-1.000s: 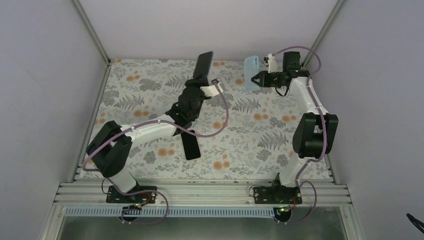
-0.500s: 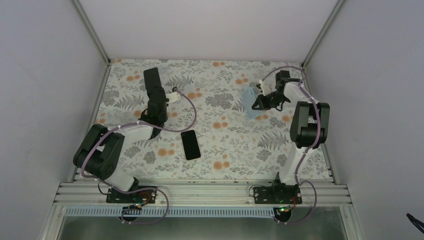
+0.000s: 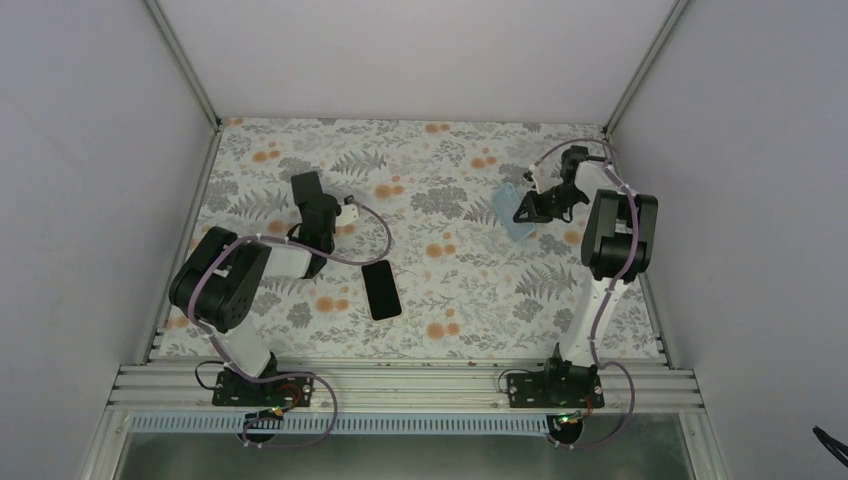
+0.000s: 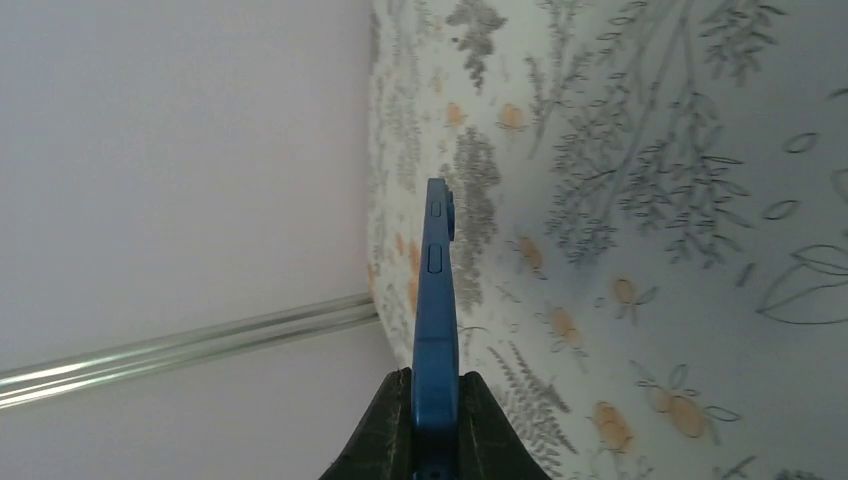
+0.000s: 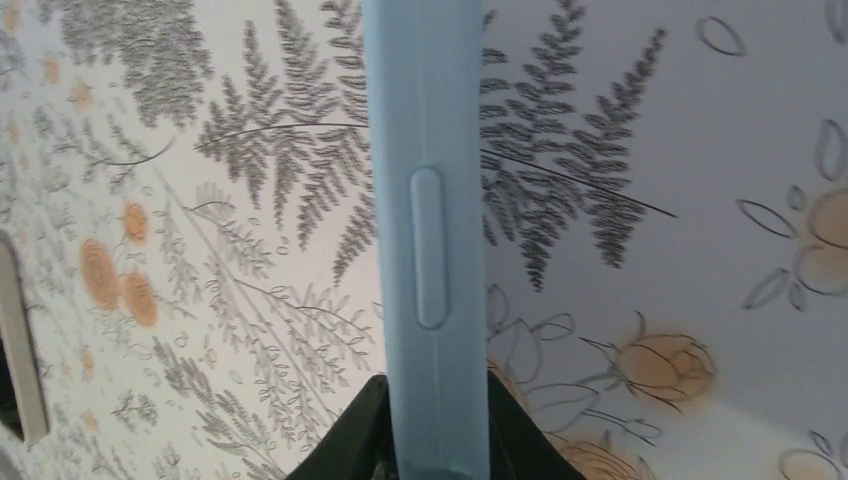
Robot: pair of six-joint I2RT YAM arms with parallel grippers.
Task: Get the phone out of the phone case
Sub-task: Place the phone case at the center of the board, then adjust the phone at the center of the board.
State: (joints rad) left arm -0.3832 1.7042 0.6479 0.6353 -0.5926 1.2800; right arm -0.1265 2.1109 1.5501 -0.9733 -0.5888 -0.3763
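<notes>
My left gripper (image 3: 314, 207) is shut on a dark blue phone (image 3: 304, 187), held on edge over the left part of the floral table. In the left wrist view the phone (image 4: 437, 290) stands edge-on between the black fingers (image 4: 388, 425), side buttons showing. My right gripper (image 3: 533, 206) is shut on the light blue phone case (image 3: 513, 214), held apart from the phone at the far right. In the right wrist view the case (image 5: 428, 220) stands edge-on between the jaws of the gripper (image 5: 437, 395), close above the cloth.
A second black phone (image 3: 381, 290) lies flat near the middle of the table, to the right of my left arm. Grey walls close the table at the left, back and right. A metal rail (image 3: 400, 385) runs along the front edge.
My left arm has swung down and to the left, carrying the phone. My right arm has drawn the case nearer and lower toward the table.
</notes>
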